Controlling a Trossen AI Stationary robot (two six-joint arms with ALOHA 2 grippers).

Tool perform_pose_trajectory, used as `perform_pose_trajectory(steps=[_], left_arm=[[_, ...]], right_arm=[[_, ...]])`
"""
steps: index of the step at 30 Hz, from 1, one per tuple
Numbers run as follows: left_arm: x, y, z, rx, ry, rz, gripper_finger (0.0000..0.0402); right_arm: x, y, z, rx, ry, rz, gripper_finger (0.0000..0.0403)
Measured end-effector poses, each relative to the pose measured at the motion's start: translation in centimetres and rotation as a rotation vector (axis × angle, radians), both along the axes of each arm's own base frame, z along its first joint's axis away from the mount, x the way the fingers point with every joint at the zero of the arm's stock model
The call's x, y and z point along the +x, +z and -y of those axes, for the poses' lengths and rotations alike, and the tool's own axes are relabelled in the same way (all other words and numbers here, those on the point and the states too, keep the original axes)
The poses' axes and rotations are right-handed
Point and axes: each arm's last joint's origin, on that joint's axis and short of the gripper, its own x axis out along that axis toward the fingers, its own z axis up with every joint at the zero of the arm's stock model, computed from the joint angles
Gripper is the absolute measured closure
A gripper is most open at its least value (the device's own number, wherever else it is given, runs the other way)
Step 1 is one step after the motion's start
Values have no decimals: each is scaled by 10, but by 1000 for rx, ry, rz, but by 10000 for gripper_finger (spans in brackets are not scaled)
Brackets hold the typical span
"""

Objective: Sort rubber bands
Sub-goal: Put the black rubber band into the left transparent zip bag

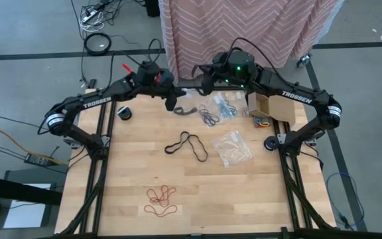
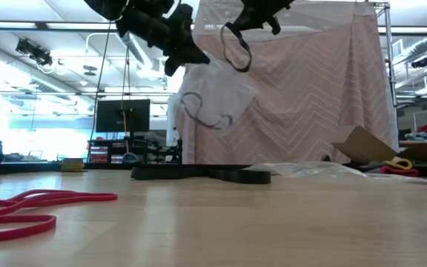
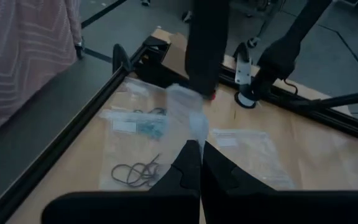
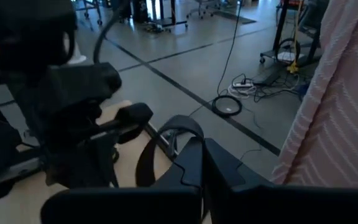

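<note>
Raised above the far side of the worktop [image 1: 257, 192]: left pincer [image 1: 174, 103], clamped tight on the top of a clear plastic bag [image 2: 217, 93] that hangs free in the air, with a thin dark loop showing in or against its lower part. Same grip plain in the left wrist view, both dark fingers [image 3: 185, 165] pressed together on the crinkled film. Just beside it, a little farther back and higher: right pincer [image 1: 201, 83], closed on a dark rubber band [image 2: 236, 48], the loop dangling from the tips, close to the bag's upper edge; whether touching it, cannot tell. Rest of the rubber bands down on the wood. Red cluster [image 1: 161, 199] near the front edge, well apart from both arms. Long black loops [image 1: 186, 145] near the middle. Small dark tangle [image 1: 209, 118] toward the far side, below the raised pincers in the high view, with a teal-blue cluster [image 1: 227, 106] next to it, seemingly inside clear film. Second clear bag [image 1: 233, 147] lying flat to the right of the black loops. Open cardboard box [image 1: 267, 105] near the right arm's base, a few red and yellow bands [image 1: 262, 121] at its front. Small black roll [image 1: 125, 113] near the left arm's base.
</note>
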Motion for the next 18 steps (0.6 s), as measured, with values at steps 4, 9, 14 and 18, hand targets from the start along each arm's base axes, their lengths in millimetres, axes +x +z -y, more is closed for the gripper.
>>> perform_pose_trajectory(steps=[4, 9, 14, 18], left_arm=[[0, 0, 0, -6, -13, 1, 401], [1, 1, 1, -8, -39, 22, 401], [1, 2, 1, -5, -41, 28, 401], [1, 2, 1, -7, -46, 29, 401]], right_arm=[[0, 0, 0, 2, 13, 4, 403], [0, 0, 0, 1, 12, 4, 403], [0, 1, 0, 1, 15, 8, 403], [1, 1, -1, 3, 20, 11, 403]])
